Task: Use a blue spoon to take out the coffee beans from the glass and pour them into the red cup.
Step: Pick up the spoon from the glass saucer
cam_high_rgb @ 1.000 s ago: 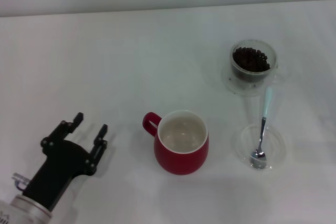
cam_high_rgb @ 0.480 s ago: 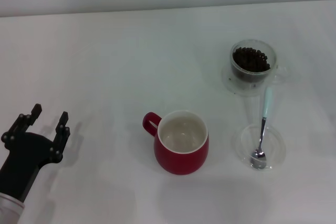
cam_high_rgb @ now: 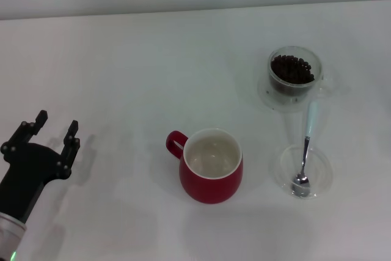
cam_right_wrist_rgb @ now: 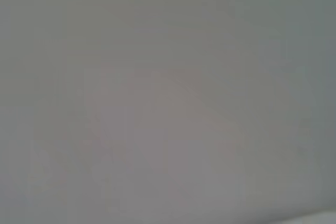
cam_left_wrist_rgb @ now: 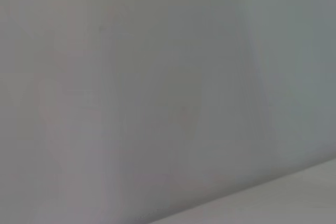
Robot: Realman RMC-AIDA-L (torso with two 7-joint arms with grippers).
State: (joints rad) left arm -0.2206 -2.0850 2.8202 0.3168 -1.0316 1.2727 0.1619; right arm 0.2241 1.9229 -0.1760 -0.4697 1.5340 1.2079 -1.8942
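Note:
In the head view the red cup [cam_high_rgb: 211, 166] stands in the middle of the white table, its white inside bare and its handle pointing left. The glass [cam_high_rgb: 294, 76] full of coffee beans [cam_high_rgb: 292, 68] stands at the back right. The blue spoon [cam_high_rgb: 306, 150] lies just in front of it, bowl resting in a flat clear dish [cam_high_rgb: 303, 170], pale handle pointing toward the glass. My left gripper [cam_high_rgb: 56, 125] hovers open and empty at the far left, well away from the cup. My right gripper is out of view.
The white table [cam_high_rgb: 153, 65] runs back to a pale wall. Both wrist views show only a blank grey surface.
My left gripper has swung from near the cup's left side out to the far left edge, staying open. Cup, glass and spoon have not moved.

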